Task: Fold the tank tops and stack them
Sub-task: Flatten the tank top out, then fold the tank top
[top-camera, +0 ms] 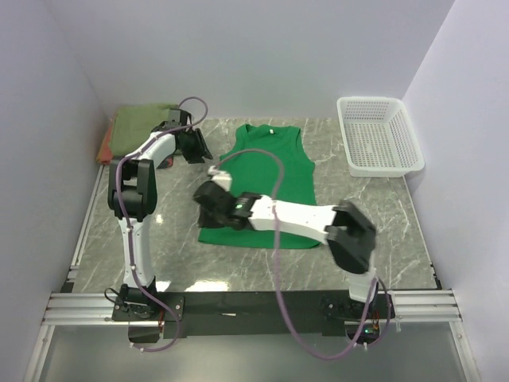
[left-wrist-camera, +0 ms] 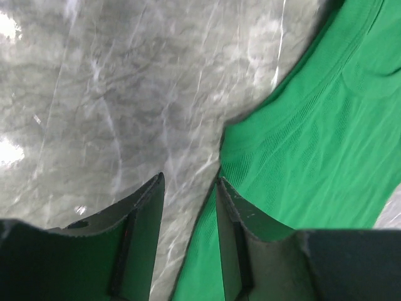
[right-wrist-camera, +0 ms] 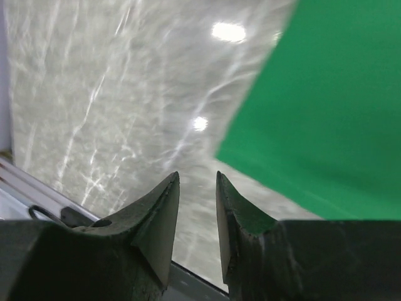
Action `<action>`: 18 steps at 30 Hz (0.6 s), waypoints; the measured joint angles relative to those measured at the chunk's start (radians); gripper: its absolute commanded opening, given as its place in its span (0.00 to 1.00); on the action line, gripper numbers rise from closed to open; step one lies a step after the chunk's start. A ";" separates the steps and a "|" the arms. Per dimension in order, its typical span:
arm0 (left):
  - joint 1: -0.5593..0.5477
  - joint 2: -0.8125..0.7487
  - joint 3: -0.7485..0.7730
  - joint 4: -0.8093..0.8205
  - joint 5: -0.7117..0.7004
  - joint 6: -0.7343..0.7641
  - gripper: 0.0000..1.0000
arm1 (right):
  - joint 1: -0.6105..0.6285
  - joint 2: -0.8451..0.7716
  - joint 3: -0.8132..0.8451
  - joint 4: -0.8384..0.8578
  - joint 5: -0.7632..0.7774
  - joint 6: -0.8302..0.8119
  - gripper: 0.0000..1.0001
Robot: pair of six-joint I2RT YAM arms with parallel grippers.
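Note:
A plain bright green tank top (top-camera: 266, 183) lies spread flat in the middle of the table, neck to the back. An olive green top (top-camera: 139, 127) lies folded at the back left, with a rust-red top (top-camera: 104, 147) showing under its left edge. My left gripper (top-camera: 195, 147) is open beside the green top's left shoulder; in the left wrist view (left-wrist-camera: 190, 182) the armhole edge of the top (left-wrist-camera: 313, 138) runs under its jaws. My right gripper (top-camera: 208, 213) is mostly shut at the top's lower left corner; in the right wrist view (right-wrist-camera: 197, 179) it is over bare table beside the hem (right-wrist-camera: 332, 106).
A white plastic mesh basket (top-camera: 378, 135) stands at the back right. White walls close in the left, back and right. The table is grey marble (top-camera: 159, 239), with a metal rail (top-camera: 238, 302) along its near edge.

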 measured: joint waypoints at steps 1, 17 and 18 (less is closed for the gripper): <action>0.000 0.000 0.002 -0.013 0.000 0.010 0.44 | 0.018 0.047 0.051 -0.008 0.006 -0.008 0.37; 0.062 -0.220 -0.081 -0.030 -0.022 -0.029 0.43 | 0.097 0.387 0.373 -0.218 0.151 -0.056 0.43; 0.061 -0.230 -0.082 -0.028 -0.021 -0.030 0.43 | 0.098 0.394 0.383 -0.226 0.158 -0.057 0.43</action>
